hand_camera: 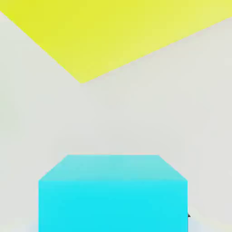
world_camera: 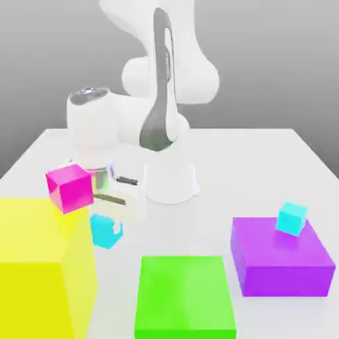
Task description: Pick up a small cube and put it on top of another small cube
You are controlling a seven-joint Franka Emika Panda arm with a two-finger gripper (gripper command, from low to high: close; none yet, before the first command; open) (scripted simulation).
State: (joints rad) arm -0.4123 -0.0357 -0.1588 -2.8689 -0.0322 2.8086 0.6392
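Cyan fills the near part of the hand view: the small cube (hand_camera: 113, 192) sits right under the wrist camera, its top face and one side face showing, and the fingers are clenched on it, one dark fingertip edge just peeking past its side. In the exterior view the same small cube (world_camera: 106, 230) sits low beside the yellow block (world_camera: 40, 265), with the white gripper (world_camera: 114, 222) pressed down over it so that only its lower part shows. Whether the cube rests on the bench (world_camera: 265, 159) or is just clear of it cannot be told.

The yellow block, the largest thing on the bench, stands at the exterior view's left, and its corner also cuts across the far part of the hand view. A green block (world_camera: 184, 294) lies flat at the front centre. To the exterior view's right a purple block (world_camera: 281, 261) carries the second small cyan cube (world_camera: 291, 218), which rests tilted on its top, well apart from the held one.

Left of the gripper in the exterior view a magenta cube (world_camera: 69, 187) sits at the yellow block's top edge. The arm (world_camera: 162, 99) is folded tightly over its own base (world_camera: 171, 182), the forearm bent back down and the hand pointing at the bench close in front of the base.
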